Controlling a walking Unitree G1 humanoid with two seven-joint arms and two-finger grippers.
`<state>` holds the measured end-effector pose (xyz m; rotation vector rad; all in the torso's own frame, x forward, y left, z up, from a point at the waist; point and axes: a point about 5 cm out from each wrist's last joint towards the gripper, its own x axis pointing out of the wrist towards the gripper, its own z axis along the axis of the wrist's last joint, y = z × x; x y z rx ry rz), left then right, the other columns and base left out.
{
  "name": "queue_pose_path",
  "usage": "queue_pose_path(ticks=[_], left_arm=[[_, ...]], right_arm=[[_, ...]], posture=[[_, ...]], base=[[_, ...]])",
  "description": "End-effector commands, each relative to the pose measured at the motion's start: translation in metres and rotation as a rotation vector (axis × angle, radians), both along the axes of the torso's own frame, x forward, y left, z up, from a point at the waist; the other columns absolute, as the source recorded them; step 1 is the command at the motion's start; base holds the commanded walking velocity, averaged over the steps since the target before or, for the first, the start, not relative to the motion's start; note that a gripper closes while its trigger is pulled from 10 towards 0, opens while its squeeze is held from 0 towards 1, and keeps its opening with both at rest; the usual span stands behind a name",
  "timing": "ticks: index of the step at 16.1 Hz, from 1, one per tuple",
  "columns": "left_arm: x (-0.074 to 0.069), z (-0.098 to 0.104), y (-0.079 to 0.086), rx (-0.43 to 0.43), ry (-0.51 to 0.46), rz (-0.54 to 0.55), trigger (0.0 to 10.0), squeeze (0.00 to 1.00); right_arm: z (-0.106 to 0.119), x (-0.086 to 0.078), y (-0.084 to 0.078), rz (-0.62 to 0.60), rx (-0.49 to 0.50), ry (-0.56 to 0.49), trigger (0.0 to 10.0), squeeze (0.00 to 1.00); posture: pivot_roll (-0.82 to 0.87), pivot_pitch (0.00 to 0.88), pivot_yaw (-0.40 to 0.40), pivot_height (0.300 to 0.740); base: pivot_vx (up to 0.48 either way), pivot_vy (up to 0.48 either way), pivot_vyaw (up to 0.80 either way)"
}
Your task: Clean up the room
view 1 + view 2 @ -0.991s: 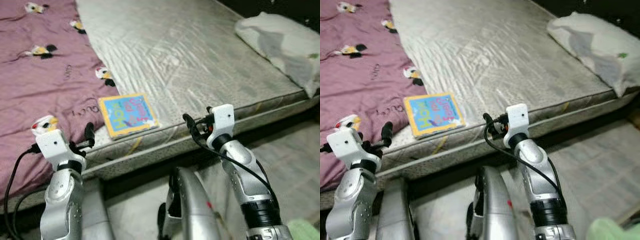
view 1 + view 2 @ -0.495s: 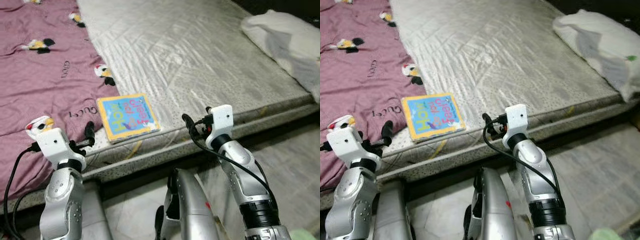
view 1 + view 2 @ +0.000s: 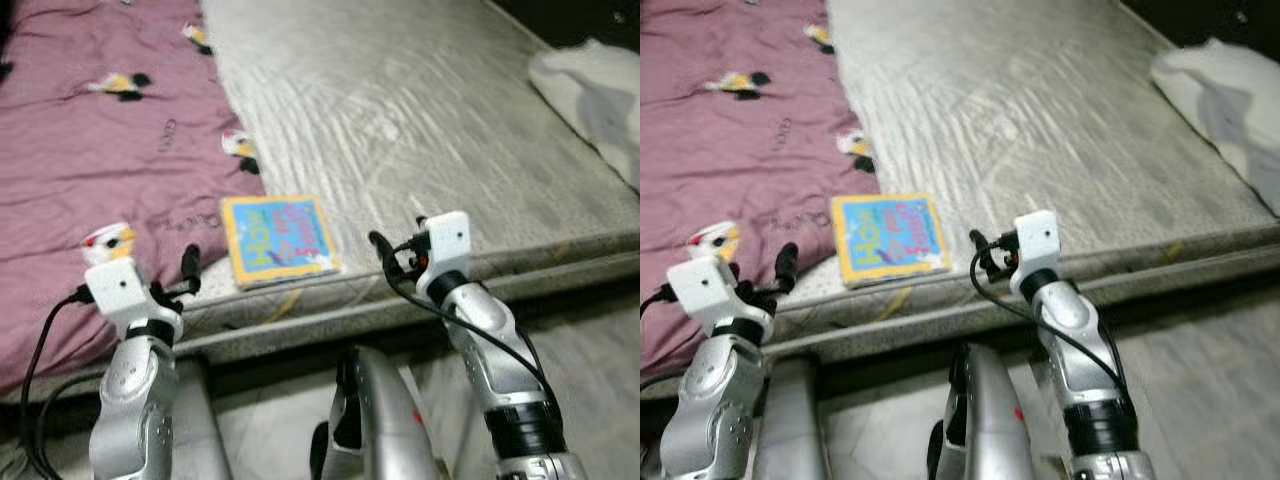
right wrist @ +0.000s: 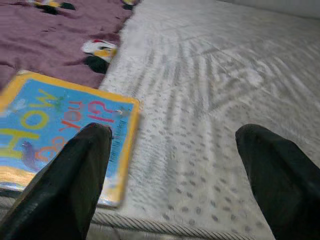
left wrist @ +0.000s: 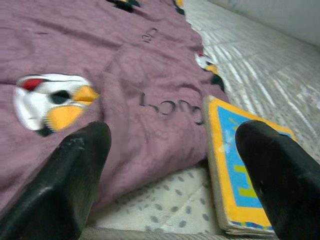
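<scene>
Left claw point(image 3: 188, 272) is up at the bed edge, fingers spread wide, nothing in them, hovering over the purple blanket point(image 3: 90, 160) w/ bird prints. Right claw point(image 3: 385, 256) is also wide apart and empty, at the front edge of the grey mattress point(image 3: 420, 120). Between the two claws, the children's picture book point(image 3: 277, 239) lies flat on the mattress near its front edge, yellow border, blue cover, just beside the blanket's hem. White pillow point(image 3: 595, 85) far right on the bed.
</scene>
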<state>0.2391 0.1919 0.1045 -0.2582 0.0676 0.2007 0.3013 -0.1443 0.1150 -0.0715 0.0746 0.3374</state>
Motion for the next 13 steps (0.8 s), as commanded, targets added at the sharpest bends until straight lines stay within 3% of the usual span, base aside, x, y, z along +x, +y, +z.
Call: queue_pose_path(ticks=[1,4,7,9,13], left_arm=[[-0.001,-0.006,0.002,-0.011,0.027,0.015,10.0,0.0],[0.003,-0.013,-0.002,-0.059,0.065,-0.001,10.0,0.0],[0.014,-0.017,-0.003,-0.077,0.084,-0.021,10.0,0.0],[0.027,-0.014,-0.008,-0.08,0.073,-0.058,10.0,0.0],[0.043,-0.003,-0.017,-0.089,0.042,-0.108,10.0,0.0]], right_arm=[[0.005,0.0,0.001,0.011,-0.003,-0.014,10.0,0.0],[0.006,-0.002,-0.002,0.012,-0.012,-0.017,10.0,0.0],[0.007,-0.011,-0.012,0.002,-0.027,-0.011,10.0,0.0],[0.007,-0.019,-0.021,-0.016,-0.046,0.002,10.0,0.0],[0.005,-0.025,-0.025,-0.036,-0.051,0.016,10.0,0.0]], posture=[[-0.03,0.07,-0.143,0.511],[-0.04,0.078,-0.147,0.511],[-0.08,0.097,-0.149,0.477],[-0.11,0.122,-0.147,0.447],[-0.12,0.146,-0.135,0.443]], base=[[0.0,0.0,0.0],[0.0,0.0,0.0],[0.0,0.0,0.0],[0.0,0.0,0.0],[0.0,0.0,0.0]])
